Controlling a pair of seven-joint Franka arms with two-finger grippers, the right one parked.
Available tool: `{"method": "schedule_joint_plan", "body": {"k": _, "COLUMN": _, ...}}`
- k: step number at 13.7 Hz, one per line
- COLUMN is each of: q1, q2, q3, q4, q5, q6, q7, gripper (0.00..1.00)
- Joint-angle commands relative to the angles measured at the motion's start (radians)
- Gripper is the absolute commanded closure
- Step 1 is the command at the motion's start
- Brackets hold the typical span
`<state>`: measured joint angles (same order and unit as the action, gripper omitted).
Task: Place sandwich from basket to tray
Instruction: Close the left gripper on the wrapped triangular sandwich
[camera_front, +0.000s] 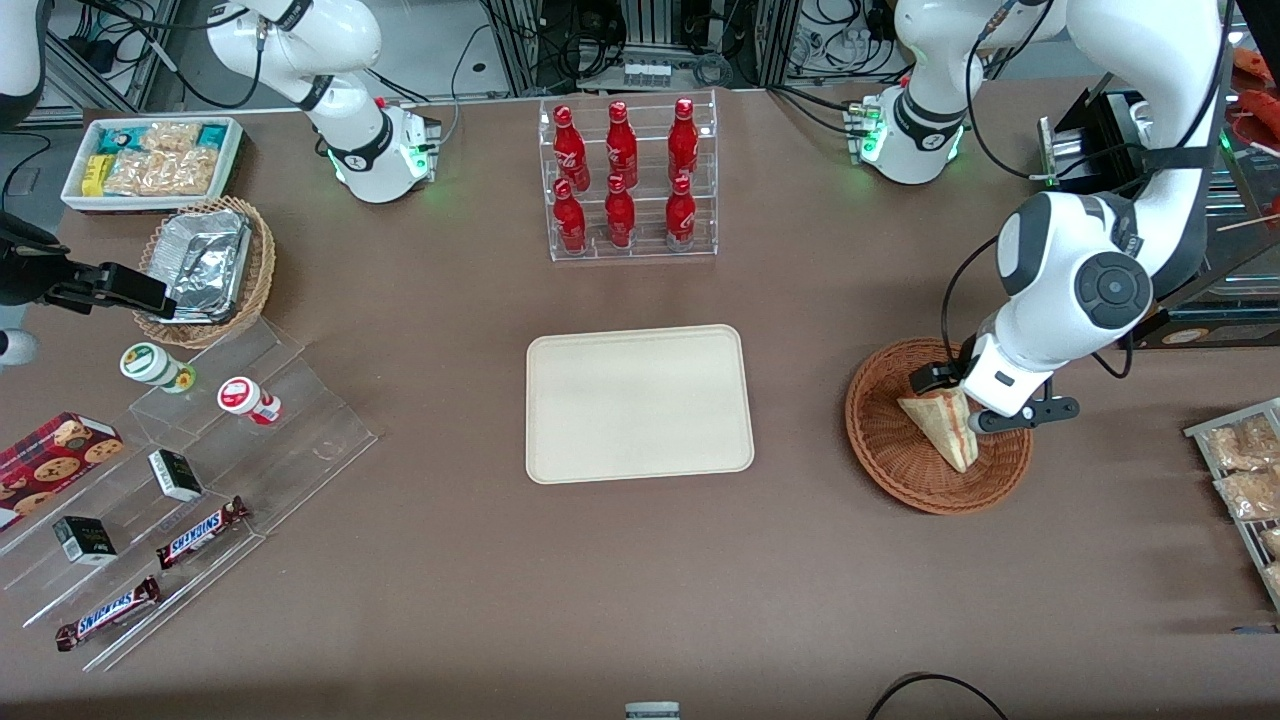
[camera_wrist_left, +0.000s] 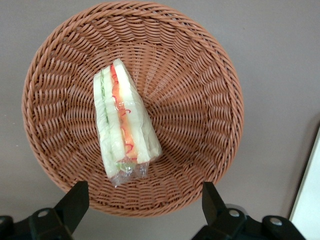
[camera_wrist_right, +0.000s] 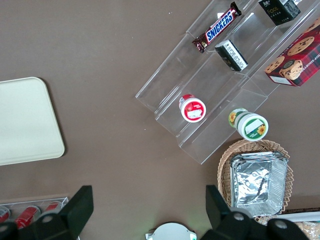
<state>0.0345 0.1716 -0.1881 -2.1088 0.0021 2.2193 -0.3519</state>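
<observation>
The clear-wrapped sandwich (camera_front: 940, 425) lies in the reddish-brown wicker basket (camera_front: 880, 440) toward the working arm's end of the table. In the left wrist view the sandwich (camera_wrist_left: 125, 120) shows its red and green filling, lying near the middle of the basket (camera_wrist_left: 200, 100). The left gripper (camera_front: 975, 400) hangs above the basket, open and empty, apart from the sandwich. Its fingers (camera_wrist_left: 75, 202) straddle the basket's rim in the left wrist view, with the gripper (camera_wrist_left: 144, 200) above it. The cream tray (camera_front: 640, 400) lies bare at the table's middle, beside the basket; its edge also shows in the left wrist view (camera_wrist_left: 307, 200).
A clear rack of red bottles (camera_front: 630, 180) stands farther from the camera than the tray. Toward the parked arm's end are a stepped acrylic shelf (camera_front: 200, 470) with snacks, a lighter wicker basket with foil containers (camera_front: 205, 260) and a white bin of packets (camera_front: 150, 160). A packet rack (camera_front: 1245, 470) sits beside the reddish-brown basket.
</observation>
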Motion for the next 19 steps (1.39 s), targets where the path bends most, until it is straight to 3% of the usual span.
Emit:
{"method": "schedule_joint_plan", "body": {"k": 1, "q1": 0.015, "q2": -0.044, "q3": 0.008, "q4": -0.08, "q5": 0.001, "q6": 0.091, "q7": -0.096, "gripper": 0.0}}
{"method": "schedule_joint_plan", "body": {"k": 9, "q1": 0.008, "q2": -0.021, "q3": 0.065, "q4": -0.103, "q5": 0.001, "q6": 0.158, "q7": -0.306, "gripper": 0.0}}
{"method": "schedule_joint_plan", "body": {"k": 19, "q1": -0.002, "q2": 0.055, "q3": 0.062, "q4": -0.102, "q5": 0.001, "q6": 0.214, "q7": -0.331, "gripper": 0.0}}
